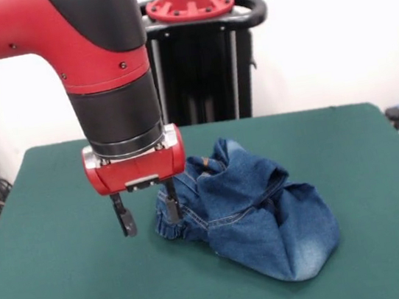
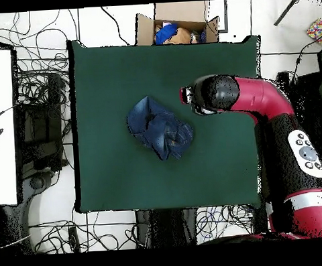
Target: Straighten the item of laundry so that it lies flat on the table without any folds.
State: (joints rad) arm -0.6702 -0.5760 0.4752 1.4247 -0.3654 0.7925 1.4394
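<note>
The item of laundry [image 1: 257, 216], blue denim jeans, lies bunched in a crumpled heap with several folds near the middle of the green table [image 1: 55, 289]. My gripper [image 1: 148, 215] hangs just above the cloth at the heap's left edge, open, with nothing between its fingers. One fingertip [image 1: 172, 210] stands right against the gathered hem; I cannot tell if it touches. From overhead the jeans [image 2: 160, 128] sit at the centre of the table [image 2: 107, 74], and the arm's wrist [image 2: 212, 94] covers the gripper beside the heap's right end.
A cardboard box [image 2: 178, 29] with items in it stands beyond the table's top edge in the overhead view. Cables [image 2: 40, 91] lie on the floor to the left, beside a white desk [image 2: 2, 126]. Bare green cloth surrounds the heap.
</note>
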